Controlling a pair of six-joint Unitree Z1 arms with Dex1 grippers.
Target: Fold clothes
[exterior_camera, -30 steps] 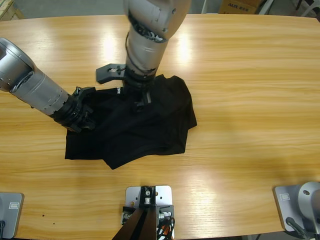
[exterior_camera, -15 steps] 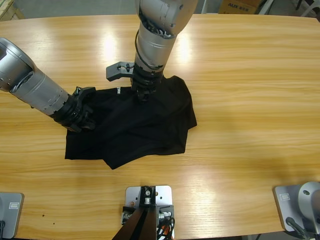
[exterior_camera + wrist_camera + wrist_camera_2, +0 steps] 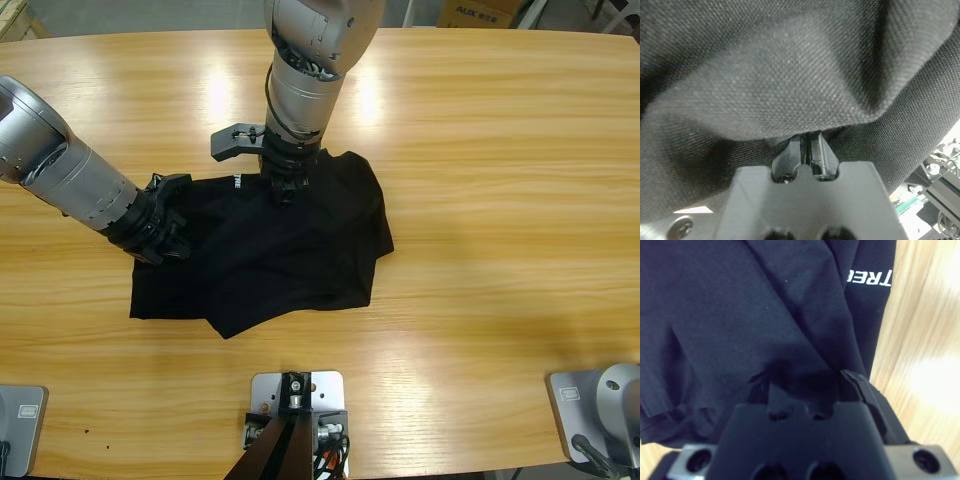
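Observation:
The black shirt (image 3: 300, 255) lies crumpled and partly folded on the wooden table (image 3: 480, 150), its white label (image 3: 237, 181) at its far edge. My left gripper (image 3: 168, 238) comes in from the left and is shut on the shirt's left edge. In the left wrist view the fabric (image 3: 790, 75) drapes over the closed jaws of the left gripper (image 3: 806, 150). My right gripper (image 3: 284, 188) reaches down from the top onto the shirt's far edge beside the label. In the right wrist view the right gripper (image 3: 807, 380) is open, tips against the cloth (image 3: 740, 315), label (image 3: 870, 276) at upper right.
Bare wood stretches to the right of the shirt and along the near edge. A cardboard box (image 3: 480, 12) sits beyond the table's far edge. The right arm's big silver body (image 3: 310, 50) hangs over the far middle of the table.
The right gripper has moved only slightly at the shirt's far edge by the label. The left arm and the shirt's outline have stayed the same.

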